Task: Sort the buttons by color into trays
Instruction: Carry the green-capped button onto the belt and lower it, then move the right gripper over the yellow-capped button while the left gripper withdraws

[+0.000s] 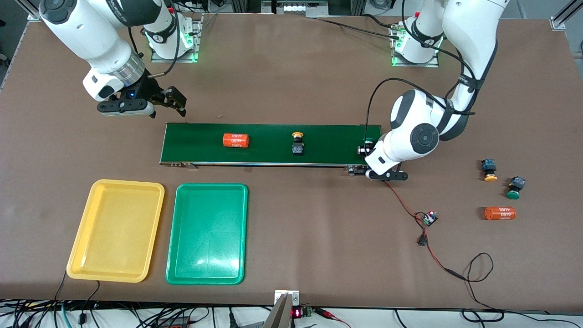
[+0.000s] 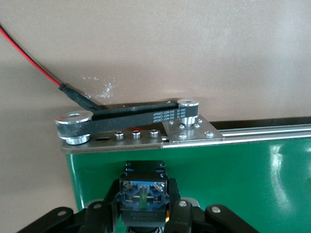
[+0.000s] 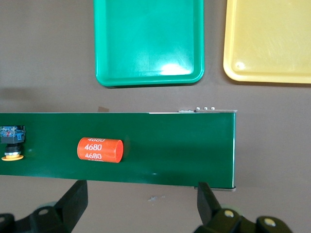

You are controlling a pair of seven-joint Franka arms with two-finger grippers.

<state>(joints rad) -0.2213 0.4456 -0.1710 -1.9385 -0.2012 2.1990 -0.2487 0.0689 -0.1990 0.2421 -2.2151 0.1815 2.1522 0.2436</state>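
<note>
My left gripper (image 1: pixel 365 152) is shut on a green-capped button (image 1: pixel 367 144) at the end of the dark-green belt (image 1: pixel 268 155) toward the left arm. In the left wrist view the button's black-blue body (image 2: pixel 144 191) sits between the fingers (image 2: pixel 187 213), over the belt. A yellow-capped button (image 1: pixel 297 143) lies mid-belt. Two more buttons, one yellow-orange (image 1: pixel 489 170) and one green (image 1: pixel 514 187), lie on the table near the left arm's end. My right gripper (image 1: pixel 175 102) hangs open and empty over the table by the belt's other end. The yellow tray (image 1: pixel 117 229) and green tray (image 1: pixel 208 232) lie side by side, nearer the front camera than the belt.
An orange cylinder (image 1: pixel 236 140) lies on the belt and another (image 1: pixel 499 213) on the table beside the loose buttons. The belt's pulley drive (image 2: pixel 126 119) juts out at the end by my left gripper. A red wire runs to a small board (image 1: pixel 429 217).
</note>
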